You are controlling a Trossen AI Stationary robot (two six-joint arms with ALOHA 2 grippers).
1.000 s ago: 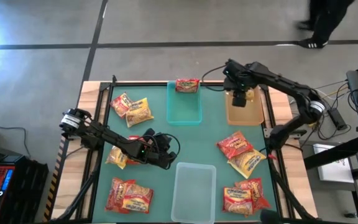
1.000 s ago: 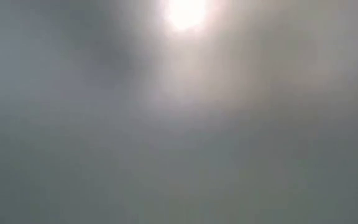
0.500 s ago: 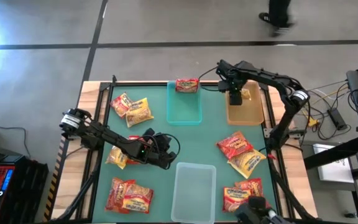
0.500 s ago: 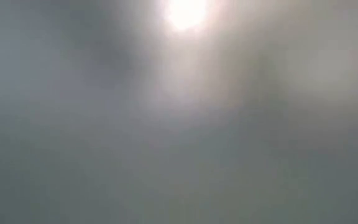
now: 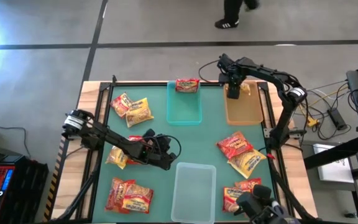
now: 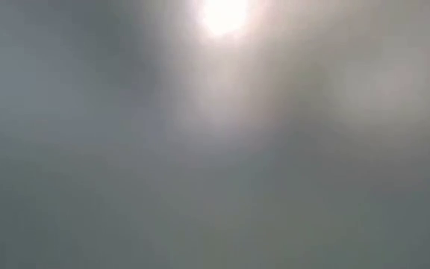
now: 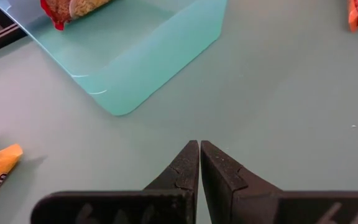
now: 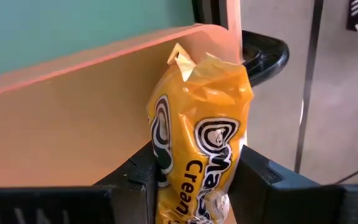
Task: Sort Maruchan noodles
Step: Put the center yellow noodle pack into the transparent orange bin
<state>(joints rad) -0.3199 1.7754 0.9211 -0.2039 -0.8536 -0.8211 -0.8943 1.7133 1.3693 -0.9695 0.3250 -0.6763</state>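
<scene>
Teal mat [image 5: 207, 140] covers most of the table [image 5: 92, 99], mid-frame in the high view. Low view is a grey blur w/ one bright spot at top, nothing readable.

Bins next: clear bin [image 5: 194, 183] at bottom centre, tan bin [image 5: 244, 109] upper right, teal bin [image 5: 184, 107] upper centre.

Left arm runs from mid-left edge to the centre-left of the mat. Left gripper [image 5: 169, 152] sits low over bare mat, fingers [image 7: 185, 168] pressed together, nothing between them.

Right arm arcs from the right edge up to the top right. Right gripper [image 5: 234, 84] hangs over the far end of the tan bin, pinching a yellow packet [image 8: 201, 149] that stands upright between the jaws, above the tan bin's wall.

Maruchan noodles, rest of them:
- one red packet [image 5: 187, 85] resting on the teal bin's top rim
- two packets [image 5: 132, 109] overlapping, upper left of mat
- one yellow and one red packet [image 5: 117, 157] at mid-left, partly under the left arm
- two packets [image 5: 129, 196] at lower left
- two packets [image 5: 241, 152] at mid-right
- more packets [image 5: 238, 196] at lower right, partly hidden by dark gear; count unclear.

Top edge of high view: a person's legs [image 5: 232, 12] on the floor beyond the table.
</scene>
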